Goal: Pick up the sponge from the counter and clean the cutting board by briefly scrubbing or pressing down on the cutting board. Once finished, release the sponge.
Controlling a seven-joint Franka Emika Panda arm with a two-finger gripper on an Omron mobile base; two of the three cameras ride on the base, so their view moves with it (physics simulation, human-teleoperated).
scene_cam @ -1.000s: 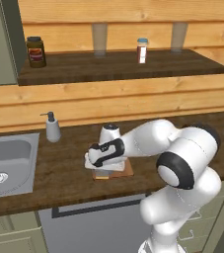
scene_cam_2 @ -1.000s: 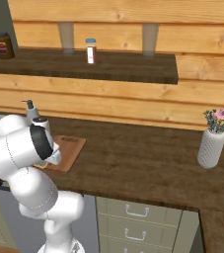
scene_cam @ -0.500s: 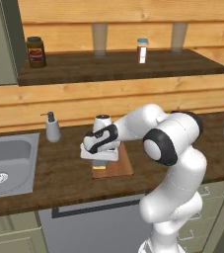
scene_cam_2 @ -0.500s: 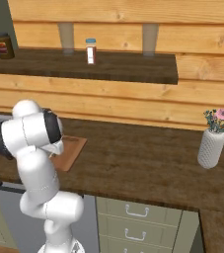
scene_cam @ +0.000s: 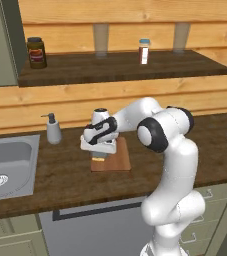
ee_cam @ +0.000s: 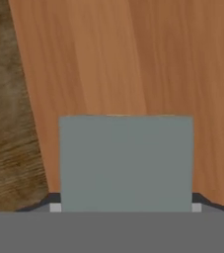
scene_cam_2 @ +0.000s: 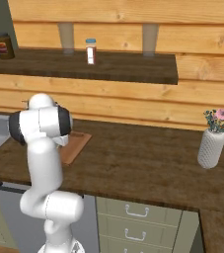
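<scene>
Hand view: sponge (ee_cam: 126,163) clamped between the gripper (ee_cam: 126,208) fingers, just above the cutting board (ee_cam: 133,59).

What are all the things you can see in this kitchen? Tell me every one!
sponge: one, grey-green over yellow, held over the cutting board
cutting board: one, reddish-brown, on the counter
counter: one, dark brown wood
sink: one, steel, set in the counter's left end
soap dispenser: one, grey, beside the sink
wall shelf: one, dark wood
jar: one, dark, on the shelf's left
bottle: one, white with blue cap, mid-shelf
vase: one, white with flowers, right counter
gripper: one, shut on the sponge
</scene>
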